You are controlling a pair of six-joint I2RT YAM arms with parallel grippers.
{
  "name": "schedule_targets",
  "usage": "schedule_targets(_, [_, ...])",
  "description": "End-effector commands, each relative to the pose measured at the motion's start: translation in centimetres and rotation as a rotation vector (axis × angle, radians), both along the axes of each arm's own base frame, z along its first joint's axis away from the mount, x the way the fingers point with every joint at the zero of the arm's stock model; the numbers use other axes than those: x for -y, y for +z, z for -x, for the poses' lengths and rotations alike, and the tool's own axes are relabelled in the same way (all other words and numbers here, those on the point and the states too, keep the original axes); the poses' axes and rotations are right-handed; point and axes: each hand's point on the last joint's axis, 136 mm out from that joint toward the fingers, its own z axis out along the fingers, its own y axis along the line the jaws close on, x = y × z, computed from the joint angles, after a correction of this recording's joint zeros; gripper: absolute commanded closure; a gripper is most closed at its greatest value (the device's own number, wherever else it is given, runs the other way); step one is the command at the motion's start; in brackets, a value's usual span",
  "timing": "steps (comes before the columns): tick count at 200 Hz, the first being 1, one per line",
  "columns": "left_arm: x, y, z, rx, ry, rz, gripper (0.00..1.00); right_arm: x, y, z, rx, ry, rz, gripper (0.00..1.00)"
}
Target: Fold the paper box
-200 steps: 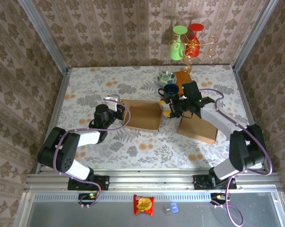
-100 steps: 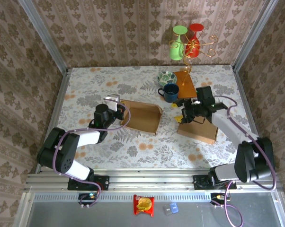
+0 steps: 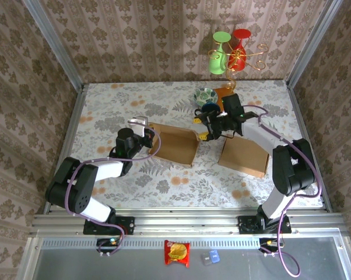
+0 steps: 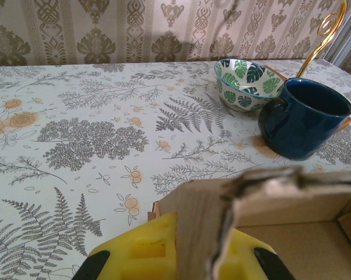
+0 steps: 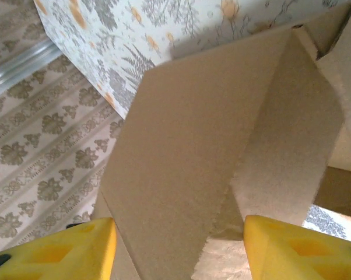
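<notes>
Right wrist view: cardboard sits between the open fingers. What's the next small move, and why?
Probably close the right gripper on the flap. Its fingers stand apart with that raised flap of the paper box between them. The left gripper is clamped on the opposite side, bracing the box, so a grip should let the flap fold inward.

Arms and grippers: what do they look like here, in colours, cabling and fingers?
The left arm and right arm have white links, black joint housings and black bases, each trailed by a looping purple cable. The left gripper and right gripper have black bodies and blocky yellow fingers. No markings are legible.
</notes>
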Motion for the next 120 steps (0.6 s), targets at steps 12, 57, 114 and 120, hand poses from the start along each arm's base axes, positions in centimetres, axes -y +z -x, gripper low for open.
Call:
schedule_targets(12, [0.8, 2.0, -0.3, 0.048, -0.028, 0.013, 1.00, 0.6, -0.4, 1.3, -0.036, -0.003, 0.003, 0.40])
schedule_targets(57, [1.0, 2.2, -0.2, 0.047, -0.043, 0.017, 1.00, 0.1, -1.0, 1.1, -0.048, -0.018, -0.033, 0.40])
schedule_targets(114, [1.4, 2.0, 0.0, 0.035, -0.059, 0.033, 1.00, -2.0, -1.1, 0.0, -0.056, -0.028, -0.071, 0.48])
schedule_targets(120, [1.4, 2.0, 0.0, 0.032, -0.059, 0.037, 1.00, -2.2, -1.1, 0.0, -0.057, -0.025, -0.071, 0.49])
